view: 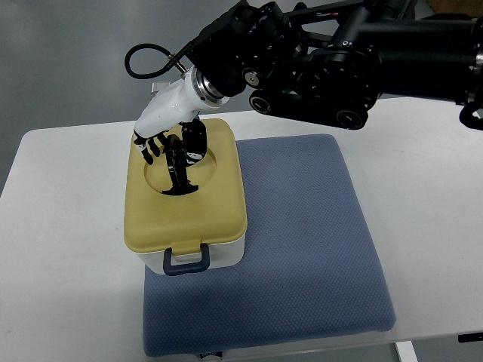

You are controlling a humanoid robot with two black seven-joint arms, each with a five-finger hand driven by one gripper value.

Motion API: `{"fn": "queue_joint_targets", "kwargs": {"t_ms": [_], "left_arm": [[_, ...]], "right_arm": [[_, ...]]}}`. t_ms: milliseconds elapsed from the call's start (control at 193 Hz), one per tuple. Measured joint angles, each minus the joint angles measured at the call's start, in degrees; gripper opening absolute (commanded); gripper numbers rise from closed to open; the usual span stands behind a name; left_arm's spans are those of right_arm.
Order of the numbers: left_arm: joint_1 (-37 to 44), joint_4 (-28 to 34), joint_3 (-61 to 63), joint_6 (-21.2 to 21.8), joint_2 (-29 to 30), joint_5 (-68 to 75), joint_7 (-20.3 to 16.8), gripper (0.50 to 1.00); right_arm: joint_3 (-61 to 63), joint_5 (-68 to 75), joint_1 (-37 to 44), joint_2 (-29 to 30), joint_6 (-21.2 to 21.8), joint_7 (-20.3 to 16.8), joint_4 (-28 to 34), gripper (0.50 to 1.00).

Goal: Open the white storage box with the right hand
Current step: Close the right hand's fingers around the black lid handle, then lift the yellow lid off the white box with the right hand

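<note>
While its yellow lid (185, 207) sits flat and closed on the white base, the box (189, 256) stands on the left part of a blue mat (302, 241), near the mat's far left corner. Only a strip of the white base shows below the lid along the near side. A dark blue latch (187, 261) hangs at the middle of that near side, lying against the base, its top under the lid's rim. The lid has a round shallow hollow in its far half, and a dark handle stands up from that hollow.

The right hand (167, 143) is over this hollow, reaching down from the far side. Its white shell points toward the lid, and the dark fingers (151, 145) curl downward. Some of them are around or against the handle, but it cannot be told whether they truly grip it or only touch it. Other fingertips hang near the lid's far left edge.

The right arm (339, 53), black and bulky, runs from the hand up and across to the picture's right edge, above the table. A black cable loops beside the wrist.

The mat lies on a white table (60, 226), which shows bare to the left, to the right and behind. Grey floor is seen beyond the table's far edge.
</note>
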Motion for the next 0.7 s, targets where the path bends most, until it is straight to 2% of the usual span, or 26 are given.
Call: {"fn": "queue_joint_targets", "kwargs": {"t_ms": [93,218,426,488,701], "left_arm": [[0.0,0.0,0.0,0.0,0.0,0.0,0.0,1.0],[0.0,0.0,0.0,0.0,0.0,0.0,0.0,1.0],[0.0,0.0,0.0,0.0,0.0,0.0,0.0,1.0],[0.0,0.0,0.0,0.0,0.0,0.0,0.0,1.0],[0.0,0.0,0.0,0.0,0.0,0.0,0.0,1.0]], "right_arm": [[-0.2,0.0,-0.1,0.0,-0.2,0.0,0.0,0.637],[-0.2,0.0,-0.1,0.0,-0.6,0.2,0.0,0.584],[-0.8,0.0,-0.1,0.0,-1.8,0.8,0.0,0.537],[-1.0,0.0,-0.1,0.0,-2.0,0.9,0.0,0.5],[-1.3,0.0,0.0,0.0,-2.0,1.1,0.0,0.5]]}}
